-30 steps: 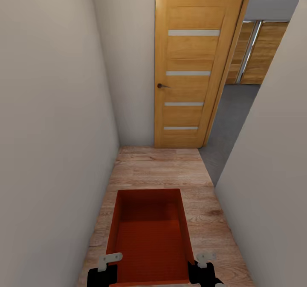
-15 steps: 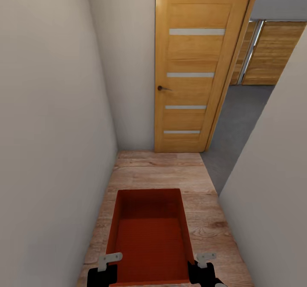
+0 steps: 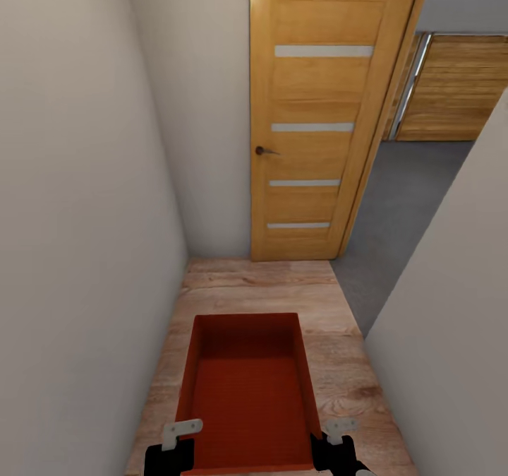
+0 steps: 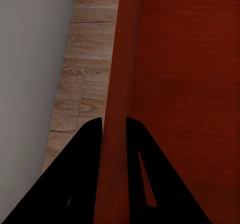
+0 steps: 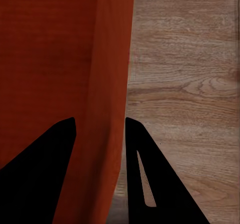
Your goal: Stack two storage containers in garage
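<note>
An orange-red open-topped storage container [image 3: 247, 391] is carried low in front of me above light wood-plank flooring in a narrow hallway. My left gripper [image 3: 176, 442] is shut on the container's left wall; in the left wrist view its black fingers [image 4: 90, 149] straddle that wall [image 4: 116, 134]. On the opposite side my right gripper [image 3: 337, 439] is shut on the right wall, which passes between its fingers [image 5: 137, 154] in the right wrist view [image 5: 107, 134]. The bin is empty, its ribbed base showing. Through the doorway ahead right lies the garage's dark grey floor [image 3: 416, 193].
Plain white walls close in on the left [image 3: 77, 250] and right [image 3: 458, 306]. An open wooden door [image 3: 317, 116] with pale glass strips stands ahead against the far wall. Beyond the opening are wide wood-panelled garage doors [image 3: 455, 87].
The whole view has moved forward and slightly right along the hallway: the door and doorway look nearer and more garage floor shows. The container stays held the same way.
</note>
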Robot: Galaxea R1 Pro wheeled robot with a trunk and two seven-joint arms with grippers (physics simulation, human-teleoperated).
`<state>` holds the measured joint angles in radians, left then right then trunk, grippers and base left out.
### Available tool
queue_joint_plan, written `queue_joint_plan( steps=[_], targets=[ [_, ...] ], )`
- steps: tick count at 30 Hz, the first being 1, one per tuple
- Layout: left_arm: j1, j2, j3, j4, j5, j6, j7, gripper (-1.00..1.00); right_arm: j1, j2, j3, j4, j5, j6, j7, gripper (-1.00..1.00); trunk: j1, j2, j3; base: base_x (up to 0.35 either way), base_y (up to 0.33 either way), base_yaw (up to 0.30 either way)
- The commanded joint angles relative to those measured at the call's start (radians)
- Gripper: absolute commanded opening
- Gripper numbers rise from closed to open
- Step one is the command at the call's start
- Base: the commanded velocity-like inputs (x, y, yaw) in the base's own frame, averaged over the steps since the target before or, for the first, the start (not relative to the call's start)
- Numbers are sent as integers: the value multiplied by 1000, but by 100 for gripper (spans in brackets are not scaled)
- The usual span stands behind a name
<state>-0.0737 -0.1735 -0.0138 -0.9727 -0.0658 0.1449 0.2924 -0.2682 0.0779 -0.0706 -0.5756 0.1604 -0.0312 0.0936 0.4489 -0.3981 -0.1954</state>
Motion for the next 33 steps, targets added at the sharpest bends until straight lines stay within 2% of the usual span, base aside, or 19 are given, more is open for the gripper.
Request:
queue_joint_plan(
  steps=[1,7,27,33],
  targets=[
    [0,-1,-3,35,1,8,11,-100,-1,17,-9,-3,5,-28,14,-100,1,-2,-2,316,0,-247],
    [0,-1,-3,35,1,8,10,-100,-2,17,-9,-3,5,-27,13,-100,1,-2,-2,310,89,-286],
    [0,-1,-3,35,1,8,10,-100,-1,17,-8,-3,5,-27,12,-100,1,-2,-2,259,219,-291],
    [0,-1,-3,35,1,8,10,-100,-1,17,-8,-3,5,-28,12,-100,1,-2,-2,255,225,-124]
  ],
)
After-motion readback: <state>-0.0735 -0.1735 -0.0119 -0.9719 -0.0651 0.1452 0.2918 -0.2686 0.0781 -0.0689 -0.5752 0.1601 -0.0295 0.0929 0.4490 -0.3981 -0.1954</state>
